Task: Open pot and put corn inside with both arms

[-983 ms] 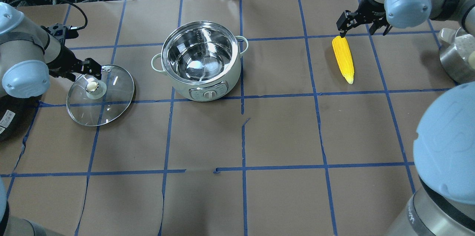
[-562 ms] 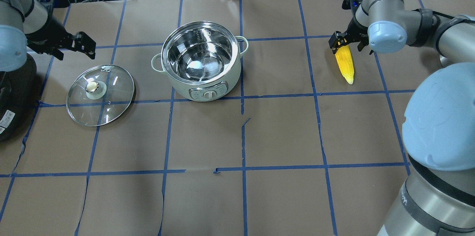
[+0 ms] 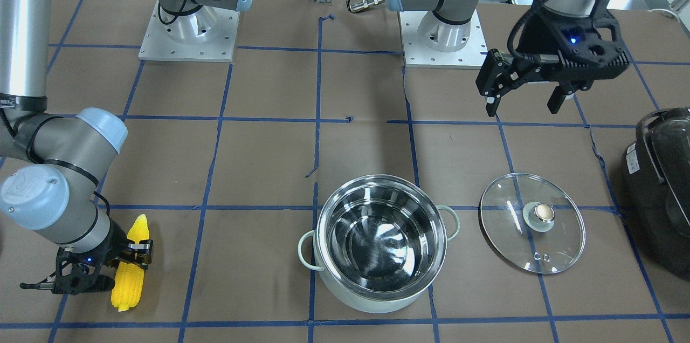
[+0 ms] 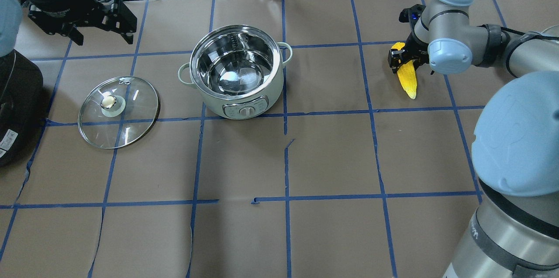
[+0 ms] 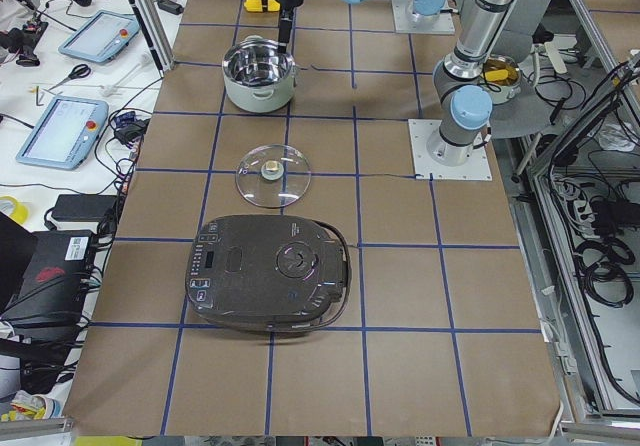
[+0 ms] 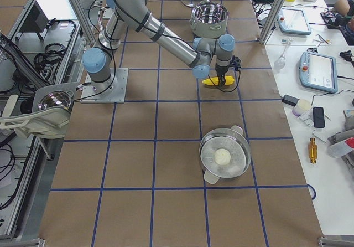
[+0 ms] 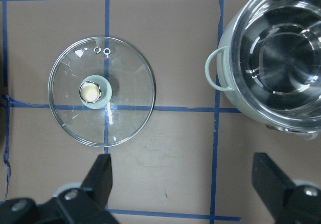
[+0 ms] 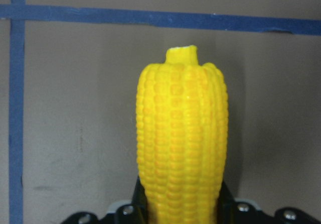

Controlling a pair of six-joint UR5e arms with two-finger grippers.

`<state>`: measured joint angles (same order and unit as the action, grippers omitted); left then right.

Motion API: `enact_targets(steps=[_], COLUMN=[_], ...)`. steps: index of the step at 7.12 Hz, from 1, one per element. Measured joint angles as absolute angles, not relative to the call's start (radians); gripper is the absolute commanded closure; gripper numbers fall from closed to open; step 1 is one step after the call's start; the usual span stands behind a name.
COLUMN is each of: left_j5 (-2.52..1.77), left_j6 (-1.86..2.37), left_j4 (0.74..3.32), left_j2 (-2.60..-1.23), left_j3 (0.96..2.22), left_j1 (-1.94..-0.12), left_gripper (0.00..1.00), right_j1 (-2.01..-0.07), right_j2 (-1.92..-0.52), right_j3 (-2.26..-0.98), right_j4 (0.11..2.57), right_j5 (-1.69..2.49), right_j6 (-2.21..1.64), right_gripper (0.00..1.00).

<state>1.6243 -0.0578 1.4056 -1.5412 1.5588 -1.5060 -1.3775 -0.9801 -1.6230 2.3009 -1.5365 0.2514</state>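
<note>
The pot (image 4: 244,105) stands open and empty at mid-table; it also shows in the front view (image 3: 377,302). Its glass lid (image 4: 118,112) lies flat on the table beside it, knob up, and shows in the left wrist view (image 7: 102,97). My left gripper (image 4: 104,38) is open and empty, raised above the table beyond the lid (image 3: 531,221). The yellow corn (image 4: 409,83) lies on the table at the far right. My right gripper (image 4: 404,61) is shut on it around its middle. In the right wrist view the corn (image 8: 181,133) sits between the jaws.
A dark black appliance (image 4: 13,107) sits at the left table edge near the lid. A second steel pot (image 6: 224,157) holding a white lump stands on the robot's right. Cables and devices lie beyond the far edge. The arm bases (image 3: 188,35) are at the near side.
My left gripper has left the lid's knob, risen and moved toward the far edge. My right gripper has come down over the corn and closed on it. Lid, pot and corn have stayed in place.
</note>
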Motion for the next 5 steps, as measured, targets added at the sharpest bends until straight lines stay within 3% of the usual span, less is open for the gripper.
enact_targets(steps=[5], left_j5=[1.544], left_j6=[-0.052], left_j4=[1.415], left_j2=[-1.528], left_j3=[1.566], left_j1=[-1.52], left_gripper=[0.0], right_j1=[-1.533], right_j2=[-1.06], right_j3=[-1.459], right_j4=[2.107], right_j5=[-1.546], right_j6=[0.044], right_gripper=[0.9])
